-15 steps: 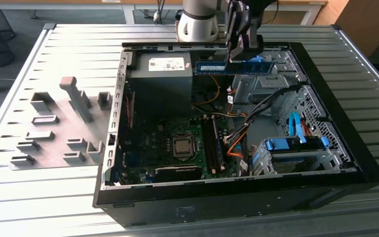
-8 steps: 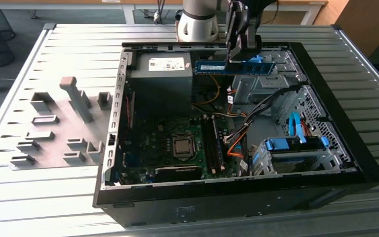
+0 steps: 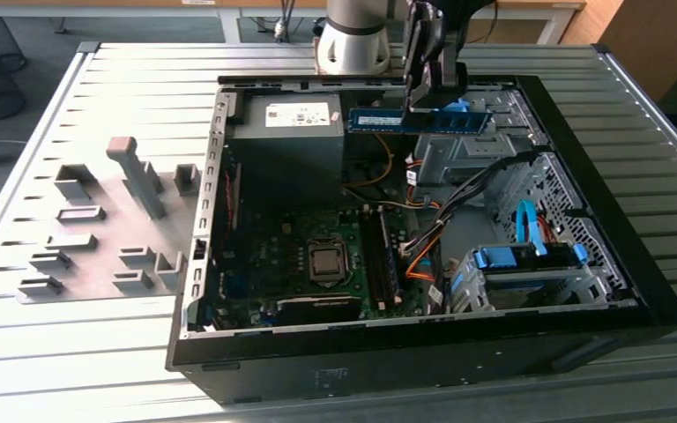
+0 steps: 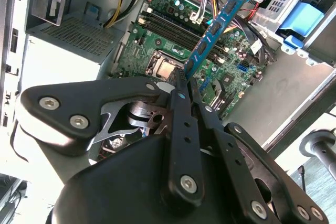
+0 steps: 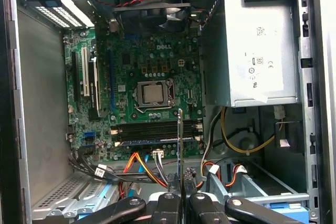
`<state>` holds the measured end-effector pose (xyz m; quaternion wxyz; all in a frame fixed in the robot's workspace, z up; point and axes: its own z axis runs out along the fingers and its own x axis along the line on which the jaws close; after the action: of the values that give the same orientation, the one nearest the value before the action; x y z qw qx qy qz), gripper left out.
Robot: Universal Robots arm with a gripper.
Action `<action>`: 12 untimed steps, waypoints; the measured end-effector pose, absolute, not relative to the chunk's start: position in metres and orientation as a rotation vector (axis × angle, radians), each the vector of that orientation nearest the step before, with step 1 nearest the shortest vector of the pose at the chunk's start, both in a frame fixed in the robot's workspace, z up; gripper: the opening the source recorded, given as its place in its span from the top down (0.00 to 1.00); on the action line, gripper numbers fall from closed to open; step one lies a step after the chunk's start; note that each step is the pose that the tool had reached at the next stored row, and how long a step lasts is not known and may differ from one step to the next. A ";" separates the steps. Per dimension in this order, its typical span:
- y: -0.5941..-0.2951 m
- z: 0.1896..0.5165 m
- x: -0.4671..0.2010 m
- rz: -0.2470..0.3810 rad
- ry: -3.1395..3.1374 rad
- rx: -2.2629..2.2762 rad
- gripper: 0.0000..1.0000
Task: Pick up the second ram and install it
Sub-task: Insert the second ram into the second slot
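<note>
Above the open computer case (image 3: 433,366), the gripper (image 3: 433,99) pinched the second ram (image 3: 380,121) between its jaws, edge-down, presumably ready for slotting.

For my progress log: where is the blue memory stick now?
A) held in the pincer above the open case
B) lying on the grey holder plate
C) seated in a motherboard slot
A: the pincer grips the memory stick in the air over the open case.

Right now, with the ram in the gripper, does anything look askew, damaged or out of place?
Nothing stands out. The gripper holds the second ram level over the open case; the motherboard shows no damage.
</note>
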<state>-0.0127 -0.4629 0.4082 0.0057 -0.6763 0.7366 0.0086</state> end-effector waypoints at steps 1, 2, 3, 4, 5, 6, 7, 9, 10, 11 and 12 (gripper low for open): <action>-0.463 0.408 -0.013 0.027 2.306 -2.117 0.86; -0.463 0.408 -0.013 0.027 2.306 -2.116 0.86; -0.463 0.408 -0.013 0.027 2.308 -2.114 0.86; -0.463 0.408 -0.013 0.027 2.311 -2.111 0.86; -0.463 0.408 -0.013 0.027 2.314 -2.108 0.86; -0.463 0.408 -0.013 0.027 2.318 -2.103 0.86; -0.463 0.408 -0.013 0.027 2.324 -2.096 0.86; -0.463 0.408 -0.013 0.027 2.338 -2.081 0.86; -0.463 0.408 -0.013 0.027 2.344 -2.074 0.86; -0.463 0.408 -0.013 0.027 2.350 -2.067 0.86; -0.463 0.408 -0.013 0.027 2.357 -2.059 0.86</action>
<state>-0.0127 -0.4629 0.4081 0.0059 -0.6579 0.7530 0.0085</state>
